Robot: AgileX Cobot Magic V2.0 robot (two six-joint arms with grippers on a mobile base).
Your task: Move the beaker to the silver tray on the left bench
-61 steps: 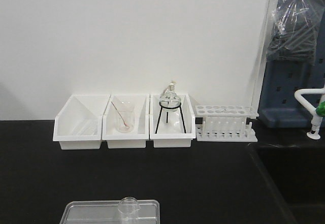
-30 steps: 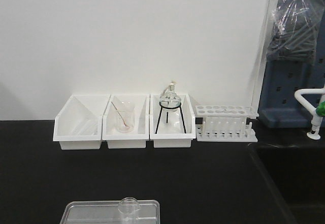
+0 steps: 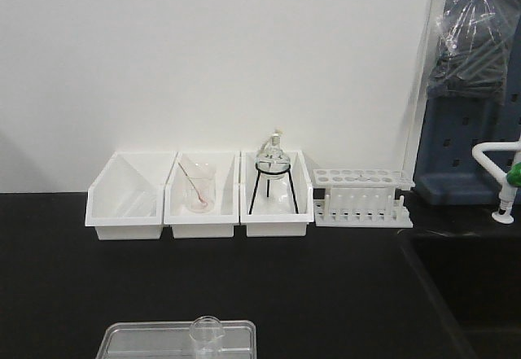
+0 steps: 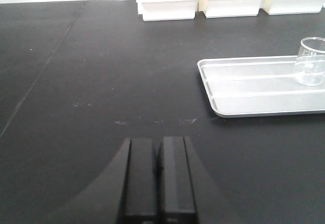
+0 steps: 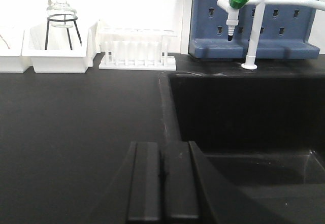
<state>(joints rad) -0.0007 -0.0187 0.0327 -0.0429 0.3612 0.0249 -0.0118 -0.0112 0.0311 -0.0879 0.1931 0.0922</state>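
Note:
The small clear beaker (image 3: 206, 334) (image 4: 310, 61) stands upright in the silver tray (image 3: 138, 340) (image 4: 244, 84), towards the tray's right end. The tray lies on the black left bench (image 3: 326, 286) at the near edge of the front view. My left gripper (image 4: 157, 176) is shut with nothing in it, low over the bench, left of the tray and nearer than it. My right gripper (image 5: 162, 181) is shut and empty too, hovering by the near left rim of the sunken basin (image 5: 244, 117). Neither gripper touches the beaker.
Three white bins (image 3: 199, 200) stand against the wall; one holds a beaker with a rod (image 3: 198, 192), another a round flask on a tripod (image 3: 273, 164). A white test-tube rack (image 3: 362, 199) sits right of them. A white-and-green tap (image 5: 249, 10) rises behind the basin.
The view has not shifted, so the beaker sits at the same place in frame. The beaker, tray and bins have not moved on the bench.

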